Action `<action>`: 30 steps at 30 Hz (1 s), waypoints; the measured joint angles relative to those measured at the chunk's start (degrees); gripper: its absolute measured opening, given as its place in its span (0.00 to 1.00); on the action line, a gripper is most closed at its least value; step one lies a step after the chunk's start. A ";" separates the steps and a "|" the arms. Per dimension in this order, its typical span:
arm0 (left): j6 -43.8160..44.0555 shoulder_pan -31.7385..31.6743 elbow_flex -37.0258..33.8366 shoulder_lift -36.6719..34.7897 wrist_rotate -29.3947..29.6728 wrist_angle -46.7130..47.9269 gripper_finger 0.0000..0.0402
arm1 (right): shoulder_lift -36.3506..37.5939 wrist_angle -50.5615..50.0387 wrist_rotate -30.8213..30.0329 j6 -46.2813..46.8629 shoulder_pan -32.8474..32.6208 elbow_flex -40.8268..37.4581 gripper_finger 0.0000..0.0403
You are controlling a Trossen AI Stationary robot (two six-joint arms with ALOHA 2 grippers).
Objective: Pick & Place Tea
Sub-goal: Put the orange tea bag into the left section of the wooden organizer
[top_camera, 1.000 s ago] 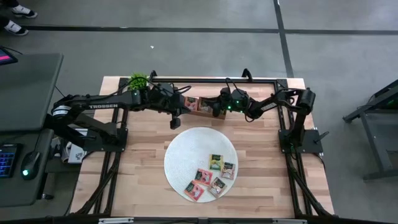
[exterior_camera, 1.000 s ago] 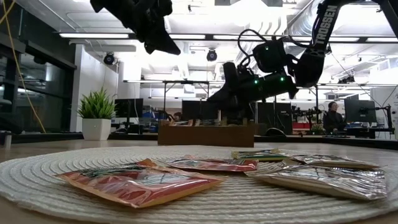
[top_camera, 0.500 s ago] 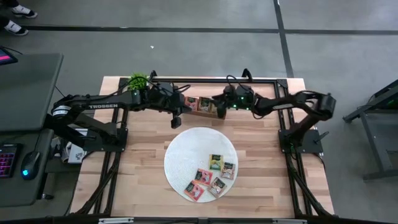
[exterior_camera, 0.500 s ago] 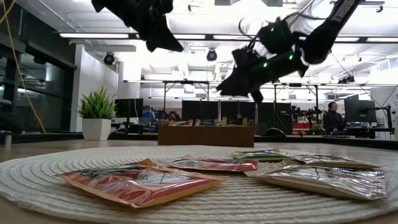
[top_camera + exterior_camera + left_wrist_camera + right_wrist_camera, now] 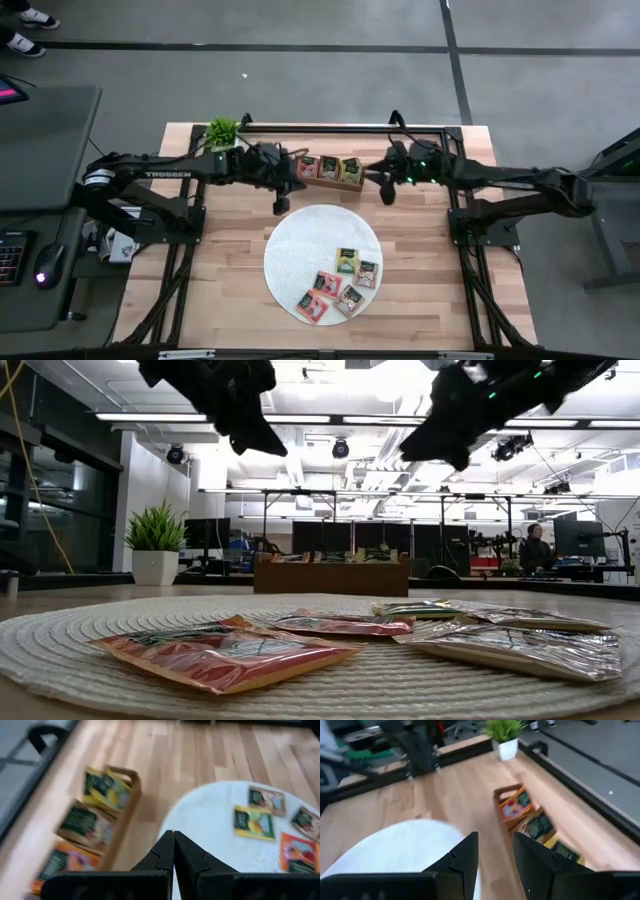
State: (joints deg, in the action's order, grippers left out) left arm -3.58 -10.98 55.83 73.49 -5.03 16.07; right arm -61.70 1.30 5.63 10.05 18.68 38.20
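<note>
Several tea packets (image 5: pixel 345 280) in red, pink, green and yellow lie flat on the round white mat (image 5: pixel 300 245); they show close up in the low view (image 5: pixel 225 650). More packets stand in the brown wooden tray (image 5: pixel 330 170) at the far edge. My left gripper (image 5: pixel 281 204) hovers shut above the table between the tray's left end and the mat (image 5: pixel 210 820), touching nothing. My right gripper (image 5: pixel 388 192) hangs open in the air just right of the tray, high above the table (image 5: pixel 455 455), with nothing between its fingers (image 5: pixel 495 842).
A small potted plant (image 5: pixel 222 130) stands at the far left corner. A black metal frame (image 5: pixel 455 200) runs along the table's far, left and right edges. Bare wood lies on either side of the mat. A person (image 5: pixel 535 550) sits far off in the room behind.
My right gripper has drawn back from over the tray toward the table's right edge and risen well above it, its arm stretching out. The left gripper has kept almost still. The packets on the mat and in the tray have not moved.
</note>
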 joint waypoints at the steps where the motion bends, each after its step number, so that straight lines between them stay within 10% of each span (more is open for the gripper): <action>1: 0.76 0.78 -0.68 0.00 0.07 -0.06 0.00 | 1.62 -2.27 -0.87 0.27 -1.16 0.00 0.29; 12: 6.96 11.20 -7.42 1.92 4.09 -14.21 0.00 | 7.45 -16.66 -9.30 9.09 -16.39 0.00 0.29; 30: 10.35 19.56 -7.53 11.86 3.62 -17.55 0.00 | -7.24 -2.04 -17.71 22.13 -35.50 0.02 0.29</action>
State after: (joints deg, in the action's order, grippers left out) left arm 6.77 8.58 48.29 85.35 -1.41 -1.48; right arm -68.94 -0.74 -12.08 32.18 -16.81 38.22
